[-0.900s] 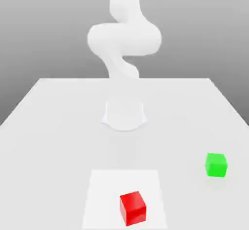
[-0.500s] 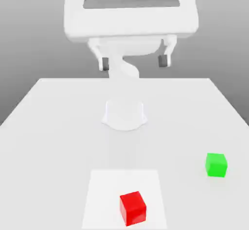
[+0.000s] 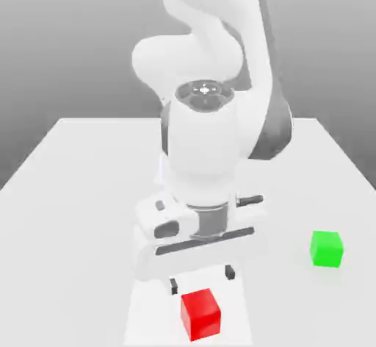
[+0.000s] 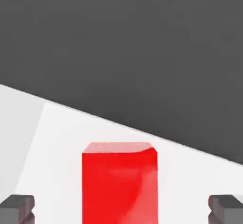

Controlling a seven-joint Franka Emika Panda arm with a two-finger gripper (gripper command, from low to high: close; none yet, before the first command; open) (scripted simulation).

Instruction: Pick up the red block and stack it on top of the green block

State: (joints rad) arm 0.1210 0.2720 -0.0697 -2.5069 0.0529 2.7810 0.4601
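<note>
Red block [image 3: 200, 315]: smooth, faint sheen, plastic look. Green block [image 3: 326, 249], right: smooth, matt, plastic look. Arm [image 3: 202, 140]: smooth white, glossy, plastic-like. Table [image 3: 73, 228]: smooth, matt; material unclear.

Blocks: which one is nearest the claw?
The red block, on the white square; the open claw is right by it, while the green block sits off alone.
</note>
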